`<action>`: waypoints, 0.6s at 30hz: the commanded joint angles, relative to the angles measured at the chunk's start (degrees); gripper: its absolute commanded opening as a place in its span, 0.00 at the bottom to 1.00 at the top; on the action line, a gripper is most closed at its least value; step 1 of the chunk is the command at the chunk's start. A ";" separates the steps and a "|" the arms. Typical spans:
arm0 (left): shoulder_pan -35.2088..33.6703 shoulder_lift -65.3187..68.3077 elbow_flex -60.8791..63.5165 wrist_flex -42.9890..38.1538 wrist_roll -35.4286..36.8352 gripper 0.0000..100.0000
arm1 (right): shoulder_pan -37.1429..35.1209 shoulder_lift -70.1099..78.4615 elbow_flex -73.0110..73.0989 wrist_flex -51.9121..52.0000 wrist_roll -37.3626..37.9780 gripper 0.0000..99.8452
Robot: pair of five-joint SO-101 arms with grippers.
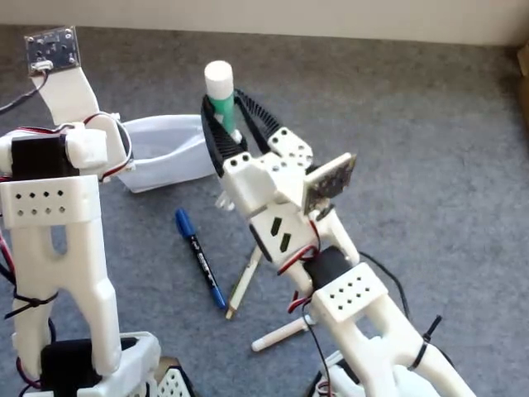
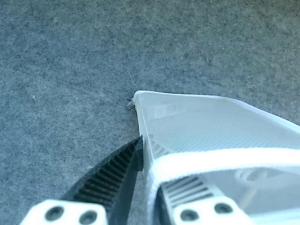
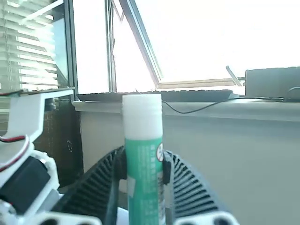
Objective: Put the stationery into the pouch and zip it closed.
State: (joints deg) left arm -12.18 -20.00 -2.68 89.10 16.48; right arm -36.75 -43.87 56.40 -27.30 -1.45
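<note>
A green glue stick with a white cap [image 1: 220, 89] stands upright between the black fingers of my right gripper [image 1: 229, 124], which is shut on it above the open end of the pouch [image 1: 165, 159]. In the right wrist view the glue stick [image 3: 143, 154] rises straight up between the fingers [image 3: 101, 183]. My left gripper [image 2: 147, 161] is shut on the rim of the translucent white pouch [image 2: 211, 126], holding its mouth open. A blue pen [image 1: 199, 258] and a wooden pencil [image 1: 245, 281] lie on the grey carpet in front of the pouch.
A white stick-shaped item [image 1: 281, 334] lies near the right arm's base. The left arm's white body [image 1: 58, 240] stands at the left. Grey carpet [image 1: 413, 149] stretches open to the right. A wall and windows [image 3: 93, 47] show behind the raised glue stick.
</note>
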 commanded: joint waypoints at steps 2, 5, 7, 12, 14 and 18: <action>0.92 -2.07 -0.92 -0.44 -0.53 0.03 | -4.53 -1.80 -0.48 -3.21 -0.53 0.00; 0.92 -2.07 -0.92 -0.09 -0.53 0.03 | -7.25 -1.63 -0.84 -3.38 -0.53 0.00; 0.92 -2.07 -0.92 0.00 -0.53 0.03 | -8.66 -1.63 -0.92 -3.38 -0.53 0.00; 0.92 -2.07 -0.84 0.00 -0.53 0.03 | -9.89 -1.54 -0.92 -3.38 -0.53 0.00; 0.92 -2.07 -0.84 0.00 -0.53 0.03 | -9.89 -1.54 -0.92 -3.38 -0.53 0.00; 0.92 -2.07 -0.84 -0.09 -0.53 0.03 | -9.89 -1.54 -1.01 -3.38 -0.53 0.00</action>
State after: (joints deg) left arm -12.18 -20.00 -2.68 89.10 16.48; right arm -45.98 -43.87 56.40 -28.97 -1.45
